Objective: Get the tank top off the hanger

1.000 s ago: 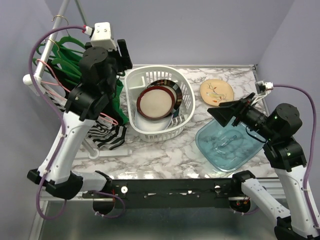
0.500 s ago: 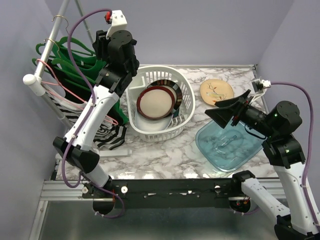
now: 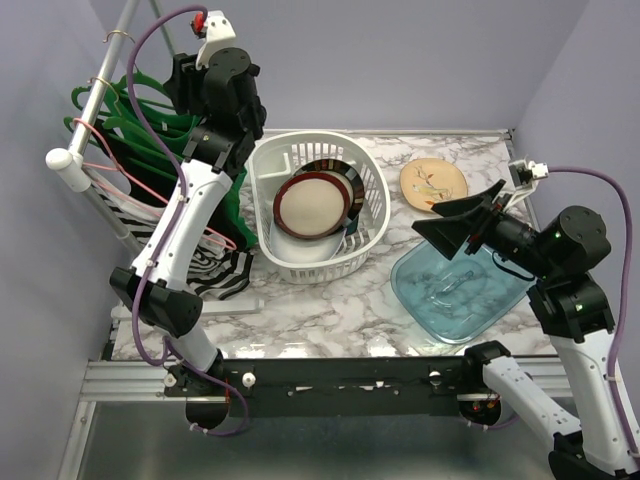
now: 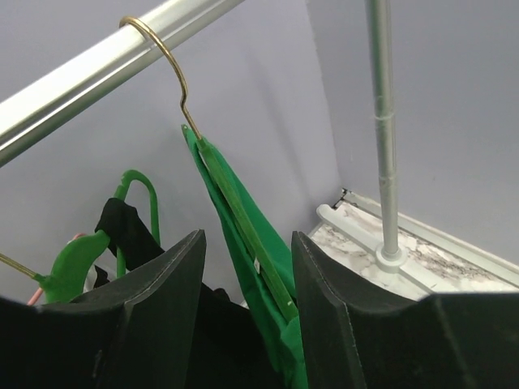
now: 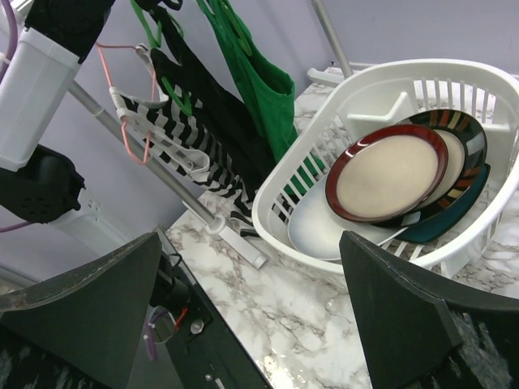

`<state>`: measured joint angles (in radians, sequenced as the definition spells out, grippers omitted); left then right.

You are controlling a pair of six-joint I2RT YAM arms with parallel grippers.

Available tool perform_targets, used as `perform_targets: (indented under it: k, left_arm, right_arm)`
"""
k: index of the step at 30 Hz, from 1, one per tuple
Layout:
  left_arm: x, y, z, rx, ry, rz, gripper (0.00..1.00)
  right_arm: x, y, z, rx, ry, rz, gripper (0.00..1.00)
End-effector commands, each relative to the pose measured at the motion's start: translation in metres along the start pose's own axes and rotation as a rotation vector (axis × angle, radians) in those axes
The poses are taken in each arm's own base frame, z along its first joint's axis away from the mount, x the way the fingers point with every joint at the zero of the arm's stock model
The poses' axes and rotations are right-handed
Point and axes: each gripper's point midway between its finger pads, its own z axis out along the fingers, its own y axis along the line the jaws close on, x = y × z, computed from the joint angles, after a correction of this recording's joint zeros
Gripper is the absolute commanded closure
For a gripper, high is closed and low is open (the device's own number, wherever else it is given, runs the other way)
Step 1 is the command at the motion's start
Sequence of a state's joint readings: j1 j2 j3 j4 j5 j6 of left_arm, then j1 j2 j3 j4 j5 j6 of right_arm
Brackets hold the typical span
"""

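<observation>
Left end effector point(image 4: 247, 237) is up at the clothes rail point(image 4: 81, 77), jaws moderately wide and gripping nothing. The green tank top point(image 4: 272, 243) sits on its hanger point(image 4: 242, 228) in the gap between the two fingers point(image 4: 162, 308). Cannot tell if either finger touches the cloth. The hanger's gold wire hook point(image 4: 180, 81) is looped over the rail, so the tank top is on the hanger and the hanger is on the rail.

Left of it in the left wrist view are another green hanger point(image 4: 77, 259) and a black garment point(image 4: 126, 231). The stand's upright pole point(image 4: 381, 121) is behind, with its foot on the marble worktop point(image 4: 430, 255).

From above, the left arm is stretched high toward the rail's far end and the hangers bunch along the rail point(image 3: 95, 100). A striped garment point(image 3: 215, 270) hangs low, near the worktop edge.

Right end effector point(image 3: 457, 210) has jaws spread wide and empty. It hangs above the blue tray point(image 3: 450, 295) at the right of the worktop, well apart from the rail.

White basket point(image 3: 262, 160) is mid-worktop with plates stacked inside, and a red-rimmed plate point(image 3: 312, 203) is on top. A tan plate point(image 3: 433, 183) lies flat beyond the tray. In the right wrist view the green tank top hangs just beside the basket's far-left rim.
</observation>
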<state>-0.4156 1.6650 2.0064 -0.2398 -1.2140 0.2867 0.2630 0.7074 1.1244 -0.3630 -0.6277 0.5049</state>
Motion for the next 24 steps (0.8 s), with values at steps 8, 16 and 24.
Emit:
perform_targets:
  k: [8, 16, 24]
  left_arm:
    - [0.002, 0.027, 0.014, -0.087, 0.022, -0.016, 0.44]
    - [0.01, 0.014, 0.026, -0.141, 0.028, 0.03, 0.45]
    - [0.02, 0.0, 0.044, -0.123, 0.05, 0.056, 0.46]
  right_arm:
    - [0.003, 0.008, -0.004, -0.036, 0.015, -0.045, 0.0]
    - [0.0, 0.007, -0.001, -0.027, 0.043, -0.051, 0.0]
    - [-0.006, 0.012, -0.002, -0.04, 0.025, -0.046, 0.0]
